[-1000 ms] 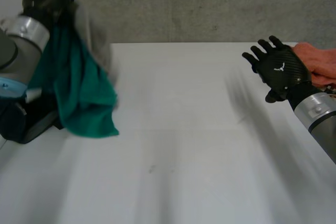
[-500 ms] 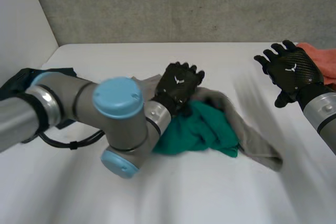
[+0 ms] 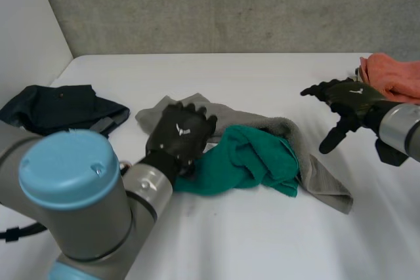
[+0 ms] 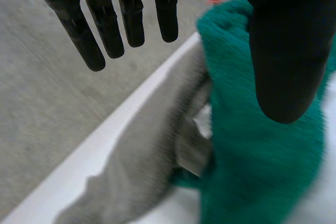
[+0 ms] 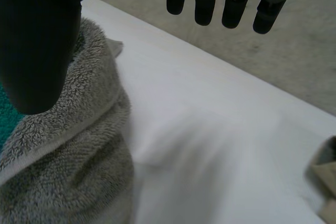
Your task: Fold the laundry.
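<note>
Laundry (image 3: 259, 162): lying bunched at middle of table (image 3: 262, 240), stretching left to right. Holding open left hand (image 3: 180, 134) over its left end, nearer; hovering spread right hand (image 3: 348, 96) beyond right end, apart.

The white table (image 3: 262, 240) holds a grey towel (image 3: 318, 178), a green cloth (image 3: 252, 159) (partly on the towel), a dark cloth (image 3: 59, 106) and an orange cloth (image 3: 394, 77).

No legible text, number or label; a small white emblem (image 3: 182, 129), not readable as letters, on the back of the left hand (image 3: 172, 145) and right hand (image 3: 344, 96)
</note>
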{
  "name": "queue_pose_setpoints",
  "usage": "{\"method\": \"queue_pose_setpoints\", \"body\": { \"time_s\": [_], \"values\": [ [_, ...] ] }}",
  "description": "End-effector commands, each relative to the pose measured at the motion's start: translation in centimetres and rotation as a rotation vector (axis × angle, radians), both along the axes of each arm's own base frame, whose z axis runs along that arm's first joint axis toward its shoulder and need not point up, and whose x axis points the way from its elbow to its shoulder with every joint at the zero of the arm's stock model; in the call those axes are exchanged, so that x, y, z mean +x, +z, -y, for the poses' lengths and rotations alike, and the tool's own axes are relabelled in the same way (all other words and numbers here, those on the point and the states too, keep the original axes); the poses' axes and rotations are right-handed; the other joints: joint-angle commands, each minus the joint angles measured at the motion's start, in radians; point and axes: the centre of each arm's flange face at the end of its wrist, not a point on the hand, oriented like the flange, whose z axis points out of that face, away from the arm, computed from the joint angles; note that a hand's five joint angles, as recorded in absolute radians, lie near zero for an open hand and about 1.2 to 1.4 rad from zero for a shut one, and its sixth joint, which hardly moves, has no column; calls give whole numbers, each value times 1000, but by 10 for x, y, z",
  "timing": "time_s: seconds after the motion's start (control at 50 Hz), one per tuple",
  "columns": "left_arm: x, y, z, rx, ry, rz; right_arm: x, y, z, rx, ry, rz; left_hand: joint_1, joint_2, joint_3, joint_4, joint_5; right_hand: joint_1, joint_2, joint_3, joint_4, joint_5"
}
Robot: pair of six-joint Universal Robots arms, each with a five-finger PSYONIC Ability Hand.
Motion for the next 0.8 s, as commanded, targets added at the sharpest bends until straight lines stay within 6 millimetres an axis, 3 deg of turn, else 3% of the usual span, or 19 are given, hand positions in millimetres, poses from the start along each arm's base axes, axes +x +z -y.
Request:
{"method": "queue_pose_setpoints", "body": {
  "time_s": [0.02, 0.18, 0.34, 0.38, 0.4, 0.46, 0.5, 0.56, 0.58, 0.64, 0.66, 0.72, 0.74, 0.78, 0.8],
  "values": [
    [-12, -24, 2, 47, -57, -67, 26, -21, 10, 33, 84, 2, 49, 50, 47, 49, 43, 83, 91, 95, 95, 87],
    [-33, -37, 15, 2, -109, -125, 34, -42, 14, 76, 98, -9, -4, -3, -5, -4, -9, 83, 91, 95, 95, 87],
    [-51, -71, 32, 33, -109, -97, 39, -56, 15, 93, 94, -22, 40, 41, 38, 40, 34, 83, 91, 95, 95, 87],
    [-53, -75, 34, 37, -109, -94, 38, -56, 16, 88, 81, -28, 160, 161, 158, 160, 154, 81, 89, 92, 92, 84],
    [-55, -77, 35, 39, -113, -92, 38, -56, 16, 81, 72, -36, 451, 452, 450, 451, 446, 81, 89, 92, 92, 84],
    [-56, -75, 38, 22, -107, -103, 37, -55, 18, 69, 53, -44, 1007, 1008, 1005, 1007, 1001, 78, 86, 89, 89, 81],
    [-56, -70, 40, 10, -98, -113, 36, -52, 18, 63, 48, -44, 1009, 1009, 1007, 1009, 1003, 72, 80, 83, 83, 75],
    [-52, -32, 41, -57, -78, -166, 36, -51, 19, 58, 46, -43, 1009, 1009, 1007, 1009, 1003, 28, 36, 39, 39, 31],
    [-46, 1, 44, -116, -54, -216, 36, -50, 18, 58, 46, -43, 1009, 1009, 1007, 1009, 1003, 13, 21, 25, 24, 17],
    [-27, 46, 54, -205, 0, -280, 37, -50, 17, 55, 51, -45, 1009, 1009, 1007, 1009, 1003, -48, -40, -37, -37, -45],
    [-13, 72, 62, -265, 38, -311, 37, -50, 17, 57, 51, -45, 1009, 1009, 1007, 1009, 1003, -54, -46, -43, -43, -51],
    [10, 109, 77, -352, 97, -357, 38, -51, 16, 59, 55, -44, 1009, 1009, 1007, 1009, 1003, -56, -48, -44, -45, -53],
    [28, 130, 90, -409, 151, -374, 39, -51, 16, 59, 58, -44, 1009, 1009, 1007, 1009, 1003, -56, -48, -44, -45, -53],
    [48, 148, 104, -459, 215, -382, 41, -51, 14, 60, 66, -46, 1009, 1009, 1007, 1009, 1003, -56, -48, -44, -45, -53],
    [69, 159, 121, -491, 283, -378, 43, -52, 12, 60, 71, -48, 1009, 1009, 1007, 1009, 1003, -56, -48, -44, -45, -53]
  ]
}}
